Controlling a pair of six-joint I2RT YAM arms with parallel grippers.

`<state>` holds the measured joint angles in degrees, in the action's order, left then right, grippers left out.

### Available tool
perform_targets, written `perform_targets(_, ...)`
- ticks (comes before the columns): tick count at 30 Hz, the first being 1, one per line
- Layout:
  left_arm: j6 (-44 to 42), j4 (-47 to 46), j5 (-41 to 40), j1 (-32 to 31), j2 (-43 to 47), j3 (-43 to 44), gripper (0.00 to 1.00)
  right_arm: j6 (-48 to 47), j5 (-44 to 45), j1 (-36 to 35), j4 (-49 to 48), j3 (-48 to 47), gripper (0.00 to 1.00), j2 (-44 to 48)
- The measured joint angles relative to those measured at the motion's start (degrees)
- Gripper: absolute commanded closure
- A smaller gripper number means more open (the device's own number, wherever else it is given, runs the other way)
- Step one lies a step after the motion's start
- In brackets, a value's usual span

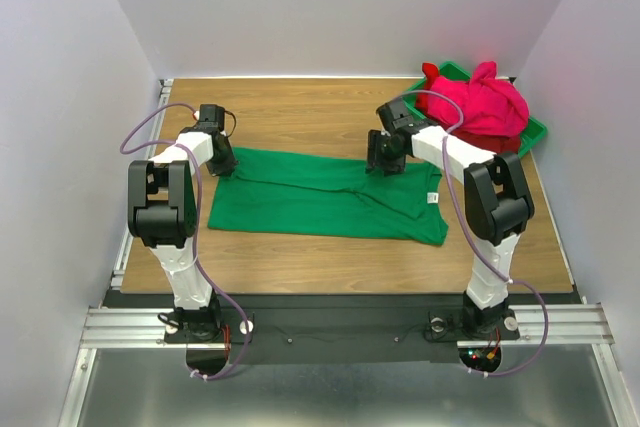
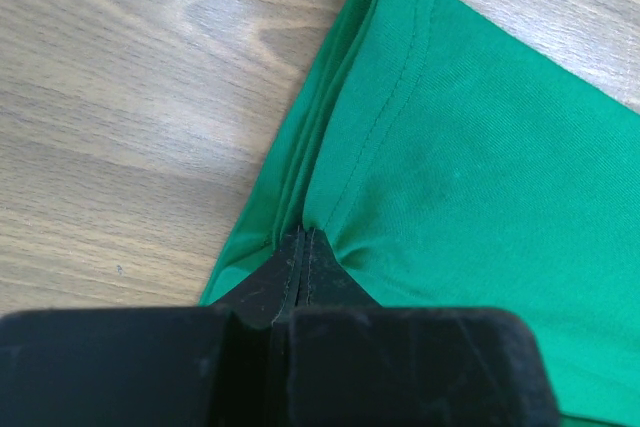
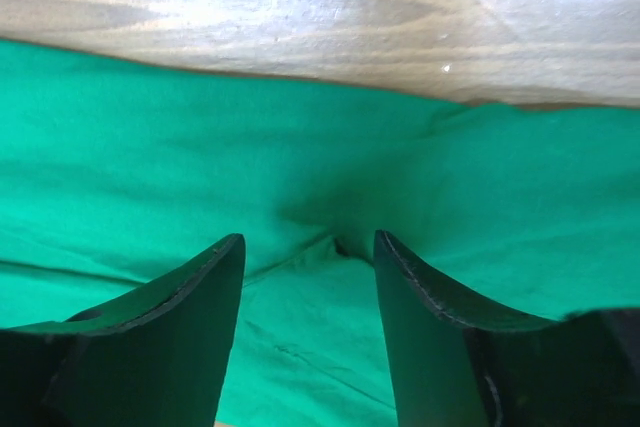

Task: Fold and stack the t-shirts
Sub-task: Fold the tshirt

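Note:
The green t-shirt [image 1: 325, 197] lies spread across the middle of the wooden table, its white neck label [image 1: 434, 197] at the right end. My left gripper [image 1: 222, 161] is shut on the shirt's far left corner, pinching the hemmed edge [image 2: 350, 187]. My right gripper [image 1: 385, 159] is open and sits low over the shirt's far edge, with green fabric [image 3: 300, 287] between its fingers [image 3: 200, 297]. The pink t-shirt [image 1: 478, 102] lies bunched in the bin at the back right, with a bit of the darker red shirt [image 1: 510, 143] under it.
The green plastic bin [image 1: 535, 132] stands at the back right corner, next to the right wall. Bare wooden table [image 1: 300, 107] lies behind the green shirt and in front of it [image 1: 330, 262]. White walls enclose three sides.

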<state>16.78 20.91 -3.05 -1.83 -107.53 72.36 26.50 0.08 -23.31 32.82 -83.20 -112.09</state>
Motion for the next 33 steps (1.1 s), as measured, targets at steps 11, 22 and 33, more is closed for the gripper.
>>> perform_targets(11, -0.04, 0.15, 0.04, 0.0, 0.02, -0.02, 1.0, -0.17, -0.35, 0.0, -0.07, -0.17, 0.62, 0.0)
perform_targets(22, -0.07, 1.03, 0.2, 0.0, 0.04, 0.0, 1.0, 0.04, -2.89, -0.09, 0.04, 2.38, 0.99, 0.0)
perform_targets(33, -0.02, 3.13, 0.66, 0.0, 3.04, 0.42, 1.0, 0.74, -2.86, -1.07, 1.16, 2.64, 1.0, 2.54)
